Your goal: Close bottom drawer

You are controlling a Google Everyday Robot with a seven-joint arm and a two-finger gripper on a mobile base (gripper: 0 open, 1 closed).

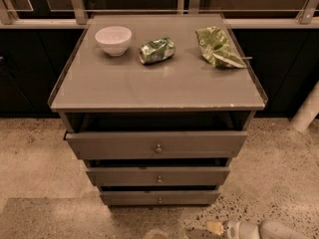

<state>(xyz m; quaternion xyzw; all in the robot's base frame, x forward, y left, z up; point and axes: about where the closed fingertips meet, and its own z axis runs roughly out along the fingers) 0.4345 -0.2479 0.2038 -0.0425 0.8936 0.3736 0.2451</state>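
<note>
The bottom drawer [159, 198] is the lowest and narrowest grey front of the cabinet, with a small round knob [159, 200]. A thin dark gap shows above its front. My gripper [216, 227] is low at the bottom right of the view, just above the floor. It sits in front of and to the right of the bottom drawer, apart from it, with its pale tip pointing left. The arm runs off the bottom edge.
The middle drawer [158, 176] and the top drawer [157, 144] stand pulled out, the top one furthest. On the cabinet top [154, 88] are a white bowl [113, 40], a crushed green can [156, 50] and a green chip bag [217, 47]. A speckled floor [40, 153] surrounds the cabinet, and a white post [306, 111] stands at right.
</note>
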